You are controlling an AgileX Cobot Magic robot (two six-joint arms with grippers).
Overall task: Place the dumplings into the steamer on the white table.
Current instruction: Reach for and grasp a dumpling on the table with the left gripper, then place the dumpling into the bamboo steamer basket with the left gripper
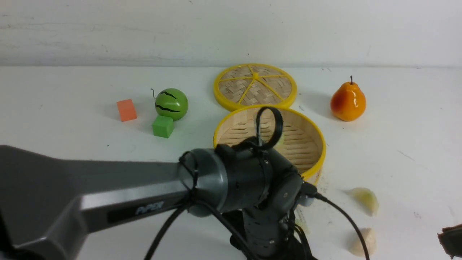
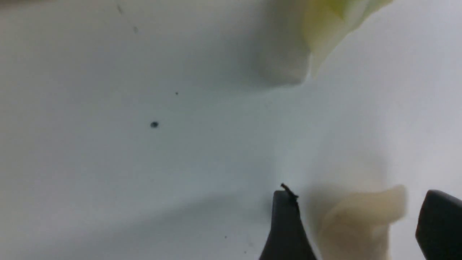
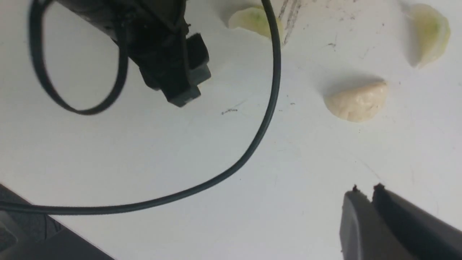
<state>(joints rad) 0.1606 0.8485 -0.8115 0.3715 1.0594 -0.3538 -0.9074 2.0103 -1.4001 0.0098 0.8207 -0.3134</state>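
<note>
left tool (image 2: 359, 200) was wide open astride a cream dumpling (image 2: 361, 220) on the tabletop (image 2: 144, 162) near the steamer (image 1: 317, 144), nothing gripped yet; it needed centring, a soft close, then a lift over the rim; right tool (image 3: 364, 191) closed, empty.
</note>
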